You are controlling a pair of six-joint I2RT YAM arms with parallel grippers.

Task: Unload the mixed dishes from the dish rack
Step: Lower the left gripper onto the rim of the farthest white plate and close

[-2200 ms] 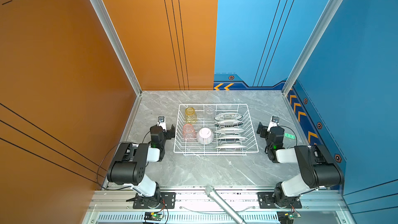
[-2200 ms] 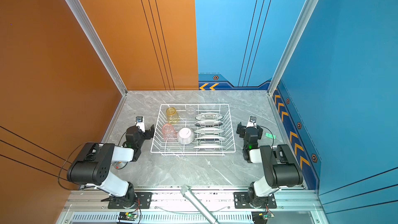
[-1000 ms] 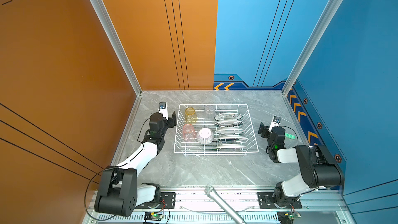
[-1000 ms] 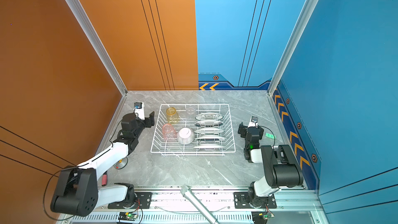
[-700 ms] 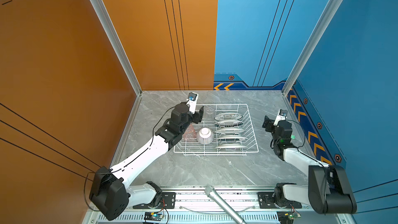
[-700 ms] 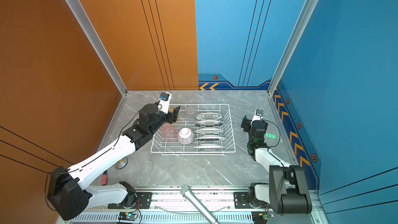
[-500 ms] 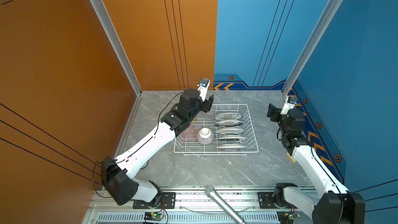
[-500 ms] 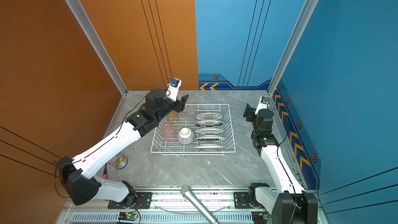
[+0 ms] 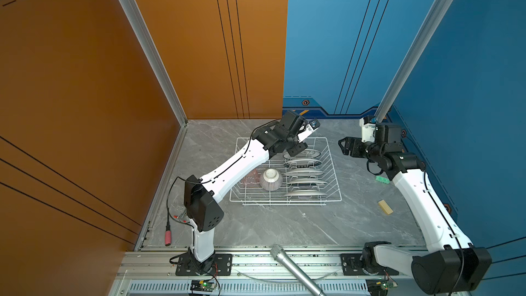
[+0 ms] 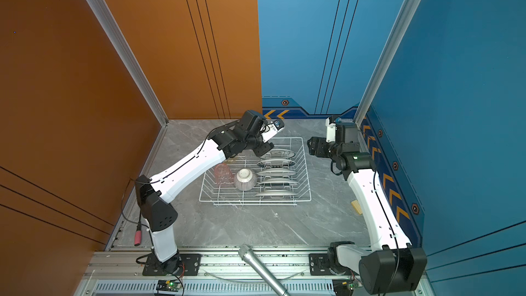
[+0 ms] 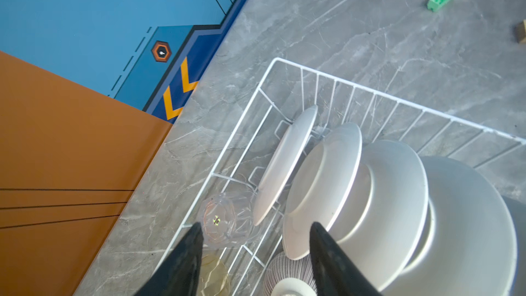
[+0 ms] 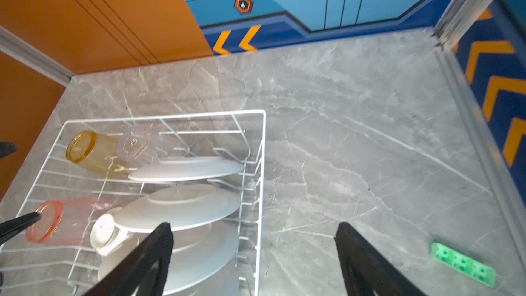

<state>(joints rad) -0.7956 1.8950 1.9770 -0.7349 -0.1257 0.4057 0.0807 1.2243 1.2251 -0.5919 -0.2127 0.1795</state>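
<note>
Dish rack (image 9: 333,169) at mid-table being unloaded, glass first
Plates (image 9: 303,163) are being held upright by its slots, the bowl (image 9: 271,179) upturned beside them. The right gripper (image 12: 254,224) is being held wide open, empty, off the rack's end; the left gripper (image 11: 255,224), jaws partly apart and empty, over the clear glass (image 11: 227,217). A gentle, centred squeeze clear of the nearest plate (image 11: 284,163) is being called for.

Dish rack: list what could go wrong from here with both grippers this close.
The open left gripper hangs over the clear glass, which lies beside the amber glass and the back plate; closing there could knock either.
The open right gripper hovers near the dish rack rim; a low reach could catch the wire and shove the rack.
</note>
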